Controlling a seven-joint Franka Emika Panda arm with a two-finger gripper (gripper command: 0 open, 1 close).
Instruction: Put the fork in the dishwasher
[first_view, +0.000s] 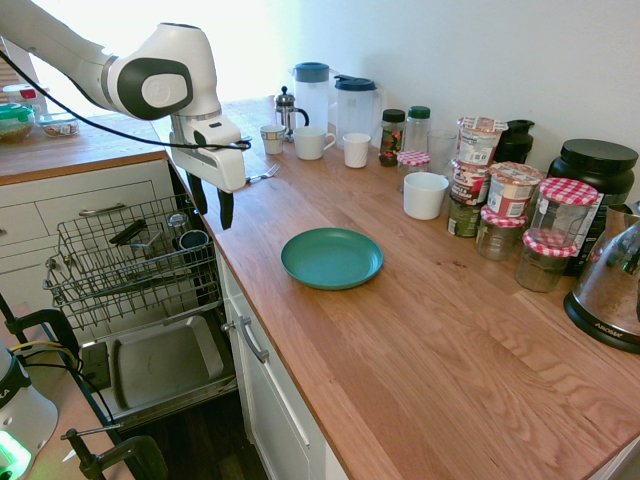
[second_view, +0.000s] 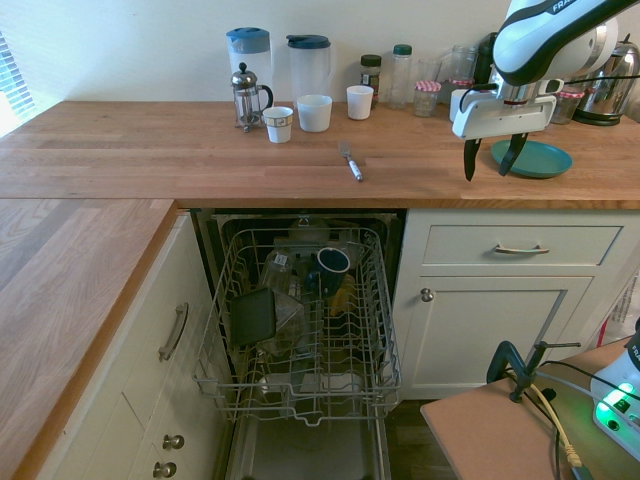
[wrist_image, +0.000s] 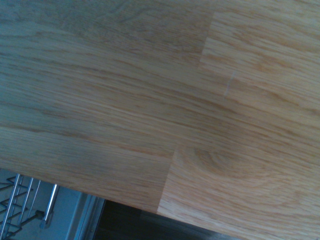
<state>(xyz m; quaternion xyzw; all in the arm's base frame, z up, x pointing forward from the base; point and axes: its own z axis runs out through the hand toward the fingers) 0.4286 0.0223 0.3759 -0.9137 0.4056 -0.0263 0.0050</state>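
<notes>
The fork lies flat on the wooden counter in front of the mugs, directly above the dishwasher opening; in the first exterior view the fork peeks out beside the wrist. My gripper hangs open and empty over the counter's front edge, well to the fork's right and next to a teal plate. From the other side, my gripper points down with its fingers apart. The dishwasher's wire rack is pulled out over the lowered door panel. The wrist view shows bare wood and a corner of the rack.
The rack holds a dark mug and a black container. A French press, two jugs, cups, a white mug, jars and a kettle line the counter's back. White drawers sit right of the dishwasher.
</notes>
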